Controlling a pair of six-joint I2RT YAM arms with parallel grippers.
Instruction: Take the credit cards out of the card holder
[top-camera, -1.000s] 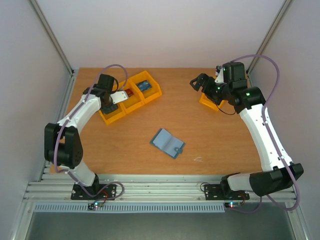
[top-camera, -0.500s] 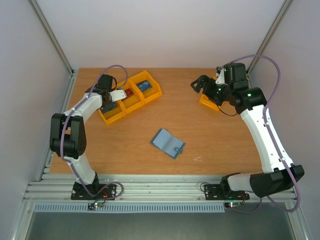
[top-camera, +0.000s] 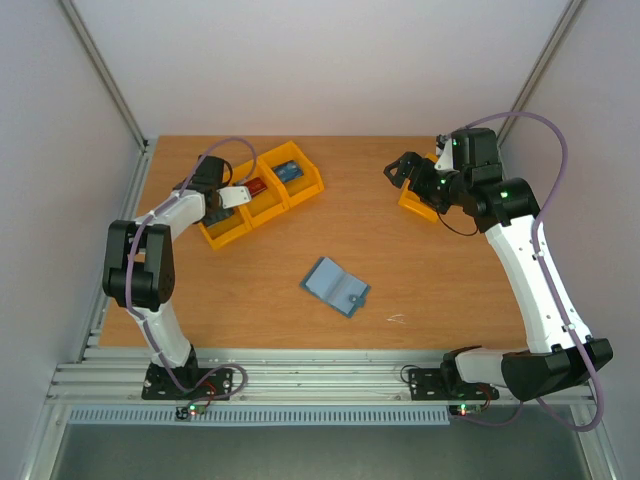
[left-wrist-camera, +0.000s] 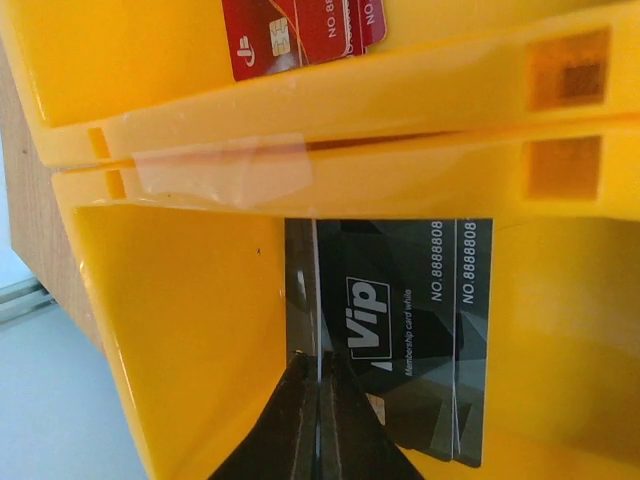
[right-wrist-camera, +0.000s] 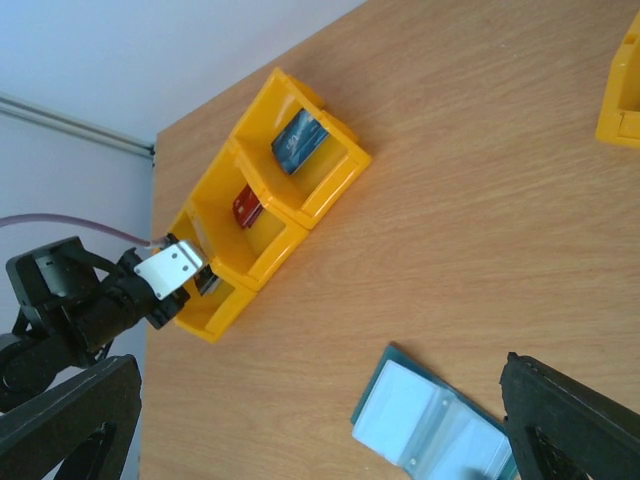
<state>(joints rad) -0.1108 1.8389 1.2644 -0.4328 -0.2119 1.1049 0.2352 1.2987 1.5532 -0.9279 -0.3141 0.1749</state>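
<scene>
Two arms at work, and the task is judged nearly finished. The card holder (top-camera: 335, 286) lies open at mid-table (top-camera: 440, 300), its long axis slanting, roughly midway between the arms. Its pockets look bare in the right wrist view. Farther left, the left hand (left-wrist-camera: 318, 372), pressed together, pinches what seems to be a dark grey card (left-wrist-camera: 300, 300) edge-on over the nearest orange bin (left-wrist-camera: 170, 330). Only its wrist view shows two grey cards (left-wrist-camera: 410, 330) already lying there. The right hand (top-camera: 398, 168), far right, is spread and empty.
</scene>
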